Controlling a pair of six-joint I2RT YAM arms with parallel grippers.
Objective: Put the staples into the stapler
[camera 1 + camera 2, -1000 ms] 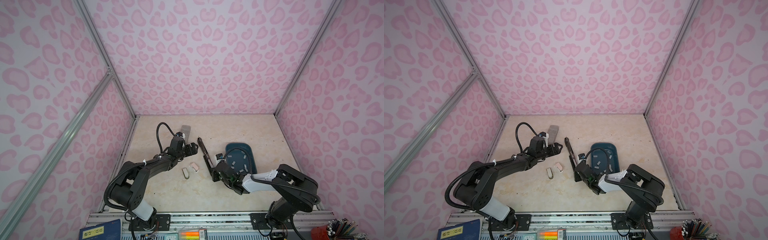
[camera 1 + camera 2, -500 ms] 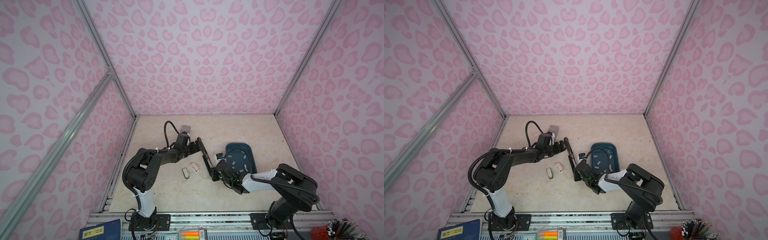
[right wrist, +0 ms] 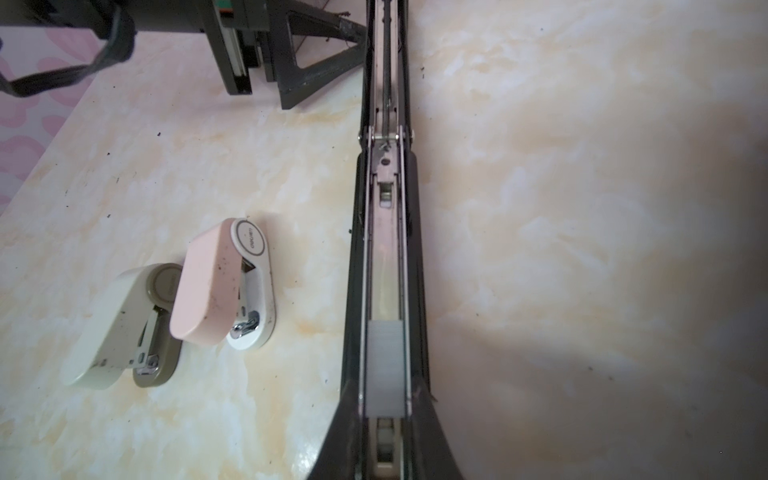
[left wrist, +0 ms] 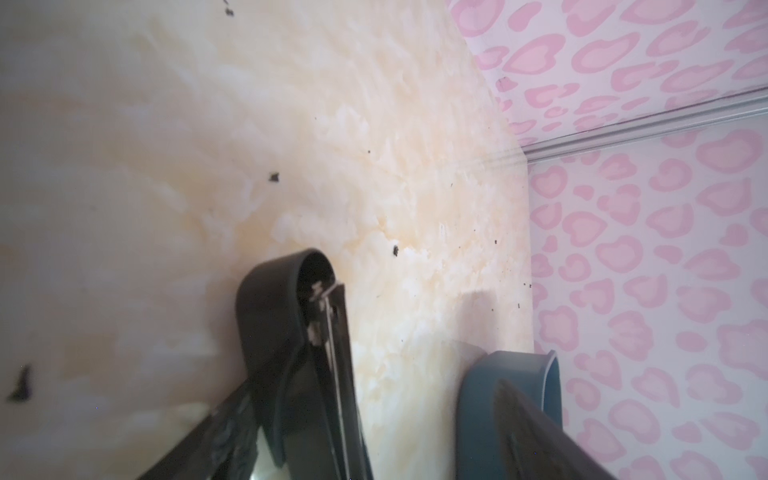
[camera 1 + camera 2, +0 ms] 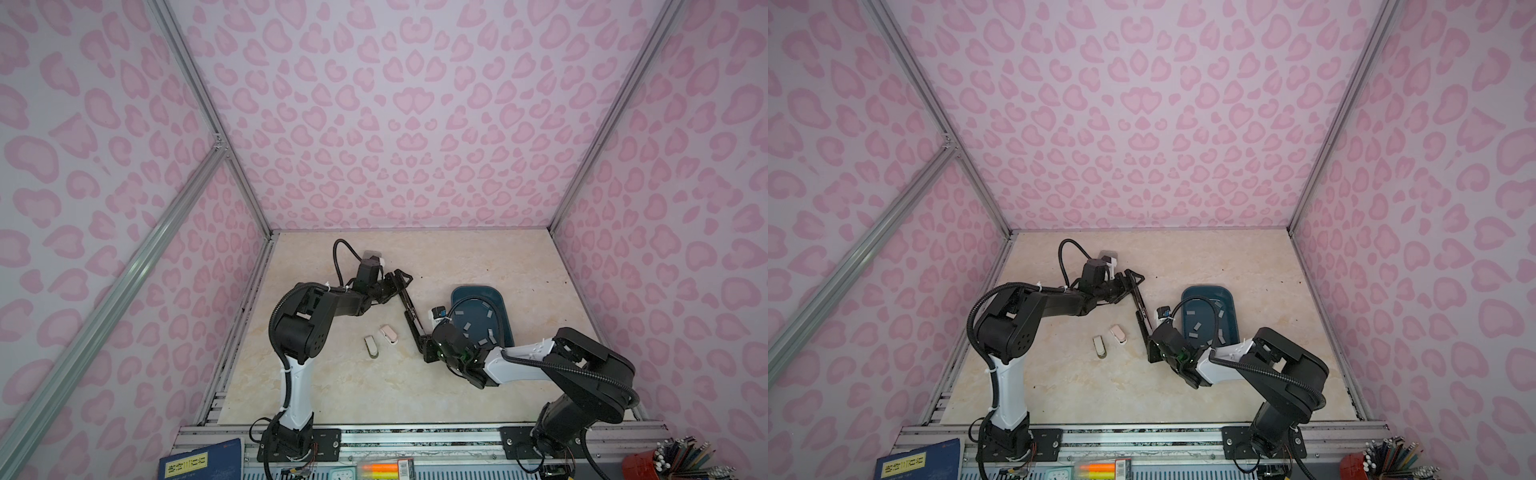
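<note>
Now, on the worktop (image 5: 457,257) the black stapler (image 5: 409,311) lies opened out, right end effector (image 5: 428,351) pinching its near end, left end effector (image 5: 400,279) spread wide astride its far tip. With staples (image 3: 384,368) seated in its channel, swinging it shut seems next.

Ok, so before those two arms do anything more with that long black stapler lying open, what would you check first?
1. Grey metal staple strip lying between the rails of the long black stapler: ok.
2. Right end effector shut on the stapler's near end: ok.
3. Left end effector gripping the far tip: not ok, jaws open either side of it.
4. Small pale-pink stapler and small beige stapler apart from the black one: ok.
5. Strip slid fully to the channel's end: cannot tell.
</note>
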